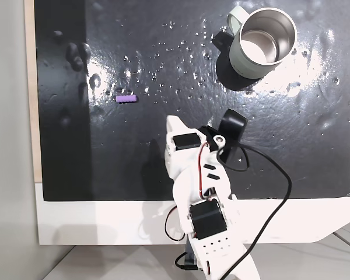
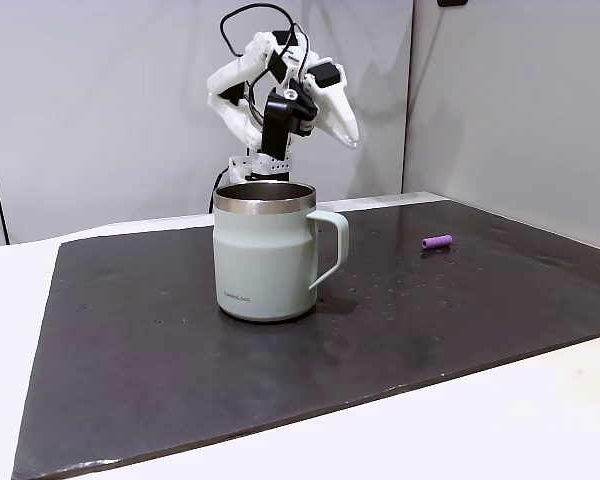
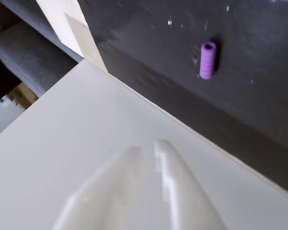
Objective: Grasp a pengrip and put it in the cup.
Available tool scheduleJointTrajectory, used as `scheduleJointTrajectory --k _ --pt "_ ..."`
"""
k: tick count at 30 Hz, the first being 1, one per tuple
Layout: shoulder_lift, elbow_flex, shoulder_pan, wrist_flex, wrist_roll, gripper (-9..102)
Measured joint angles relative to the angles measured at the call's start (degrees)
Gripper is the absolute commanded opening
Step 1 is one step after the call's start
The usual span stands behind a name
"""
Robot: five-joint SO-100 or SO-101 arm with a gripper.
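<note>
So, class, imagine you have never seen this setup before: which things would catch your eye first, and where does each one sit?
The pale green cup stands upright on the dark mat, its shiny steel inside showing in the fixed view from above. A tiny purple pengrip lies alone on the mat, well apart from the cup. The white arm is folded up at the mat's edge, its gripper raised off the surface and holding nothing.

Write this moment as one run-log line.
phase: pre-grasp | end effector: raised, empty | pengrip: lying on mat, apart from cup | cup: upright
</note>
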Motion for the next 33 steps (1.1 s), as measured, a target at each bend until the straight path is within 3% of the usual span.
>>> scheduleJointTrajectory --k 10,33 --pt "-29.7 -32.5 -7.6 15.6 14.3 19" --pt "-75.5 -61.5 -13.2 19.1 18.3 21"
